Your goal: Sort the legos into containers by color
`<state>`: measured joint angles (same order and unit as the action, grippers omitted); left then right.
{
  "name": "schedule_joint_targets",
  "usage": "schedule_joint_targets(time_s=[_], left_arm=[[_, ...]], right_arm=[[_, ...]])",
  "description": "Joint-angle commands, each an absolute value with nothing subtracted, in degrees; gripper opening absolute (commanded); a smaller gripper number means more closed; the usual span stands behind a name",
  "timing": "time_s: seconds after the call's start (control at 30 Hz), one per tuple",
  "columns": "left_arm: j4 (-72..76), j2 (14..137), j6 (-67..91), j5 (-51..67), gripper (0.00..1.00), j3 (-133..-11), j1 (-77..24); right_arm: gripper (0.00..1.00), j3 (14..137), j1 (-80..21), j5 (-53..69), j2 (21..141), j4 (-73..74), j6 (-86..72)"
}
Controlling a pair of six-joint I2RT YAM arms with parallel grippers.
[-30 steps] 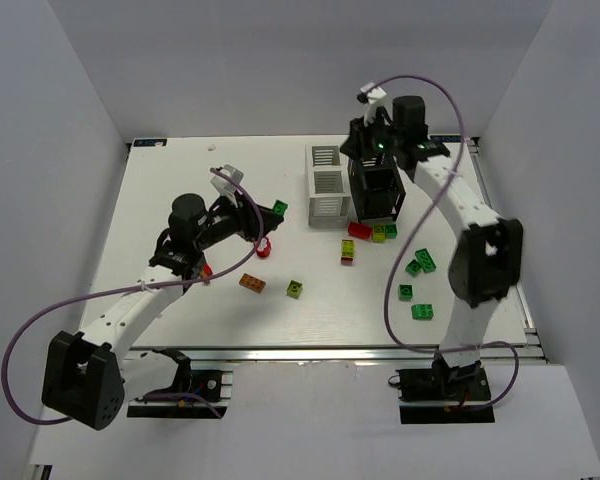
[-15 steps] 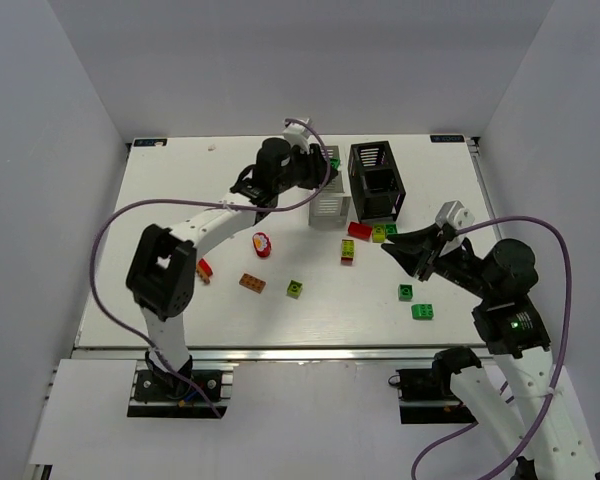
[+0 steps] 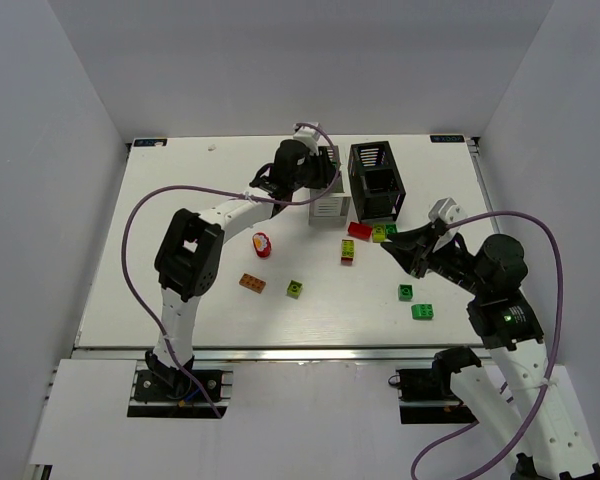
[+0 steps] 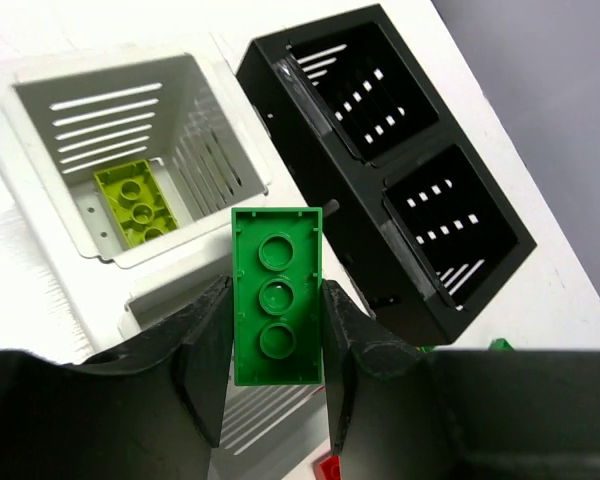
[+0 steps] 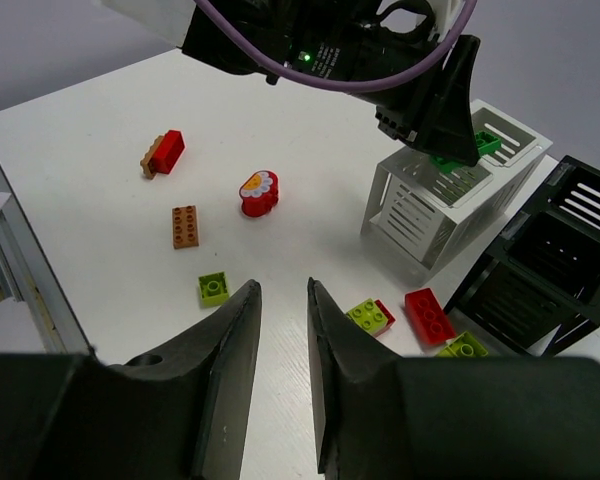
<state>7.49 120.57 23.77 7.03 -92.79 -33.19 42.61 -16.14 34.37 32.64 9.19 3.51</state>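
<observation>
My left gripper is shut on a green lego and holds it over the white container, above its near compartment. A lime lego lies in the far compartment. The black container stands right of the white one and looks empty in the left wrist view. My right gripper is open and empty above the table. Loose legos lie below the containers: red, lime, orange, lime, green and green.
A red flower-shaped piece lies left of centre. A red and yellow stack lies below the containers. A red and orange brick lies far left, hidden by the left arm in the top view. The table edge runs close to the green bricks.
The left arm swung from the table's left to the white container, carrying the green lego it already held. The right arm drew back from the black container to the right side.
</observation>
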Motion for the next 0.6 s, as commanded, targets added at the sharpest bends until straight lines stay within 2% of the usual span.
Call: schedule_joint_targets(time_s=[0.0, 0.13, 0.2, 0.43, 0.5, 0.53, 0.57], left_arm=[[5.55, 117.69, 22.15, 3.17, 0.46, -95.27, -33.49], [4.13, 116.99, 21.36, 2.9, 0.61, -94.66, -33.49], [3.96, 116.46, 21.01, 3.08, 0.64, -94.31, -33.49], [0.62, 113.65, 19.78, 2.64, 0.65, -96.06, -33.49], [0.53, 109.62, 19.69, 2.9, 0.52, -94.84, -33.49], [0.61, 107.86, 19.69, 3.07, 0.42, -93.79, -33.49], [0.7, 105.84, 19.77, 3.42, 0.16, -91.0, -33.4]], right_arm=[[0.32, 42.63, -16.35, 33.49, 32.69, 7.38, 4.13], [0.32, 42.63, -16.35, 33.22, 32.96, 7.38, 4.22], [0.32, 42.63, -16.35, 33.05, 33.13, 7.3, 4.39], [0.33, 42.45, -16.35, 31.73, 34.27, 7.21, 5.27], [0.33, 42.45, -16.26, 31.2, 35.06, 7.38, 5.88], [0.33, 42.45, -16.35, 31.11, 35.42, 7.38, 6.15], [0.33, 42.45, -16.35, 30.94, 35.85, 7.56, 6.41]])
